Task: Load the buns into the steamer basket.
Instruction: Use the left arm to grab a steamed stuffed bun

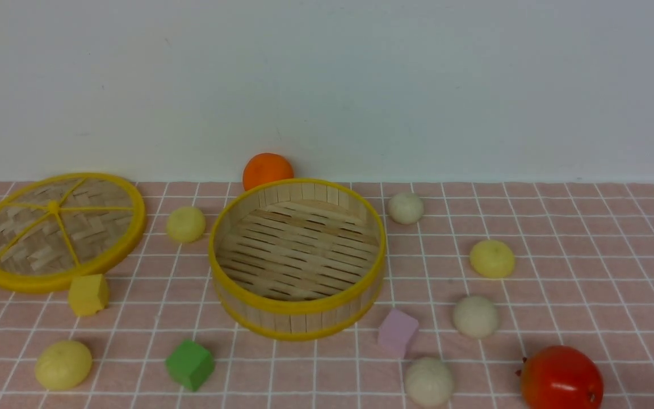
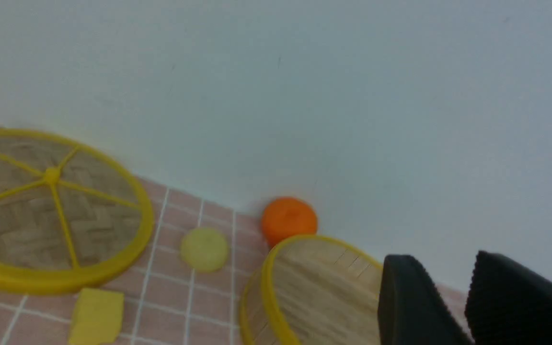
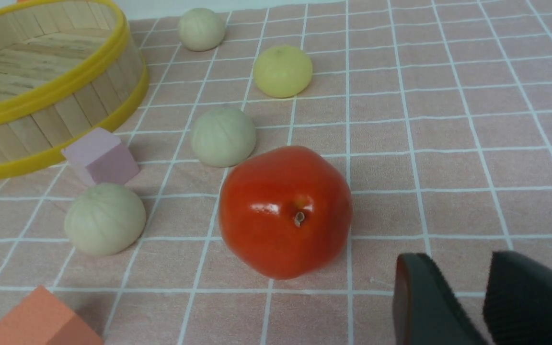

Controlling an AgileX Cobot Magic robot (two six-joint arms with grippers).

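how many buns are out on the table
6, none in the steamer basket: two yellow buns on its left, three white buns and one yellow bun on its right. More may lie off-frame.

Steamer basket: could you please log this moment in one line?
steamer basket: empty | buns: six, all outside it | left gripper: open, empty | right gripper: open, empty

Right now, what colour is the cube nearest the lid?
Yellow; the cube shows best in front view.

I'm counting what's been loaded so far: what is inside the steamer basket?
Only its bare slatted floor shows inside the steamer basket; nothing lies on it. The near wall covers the floor's closest strip, so that edge cannot be seen.
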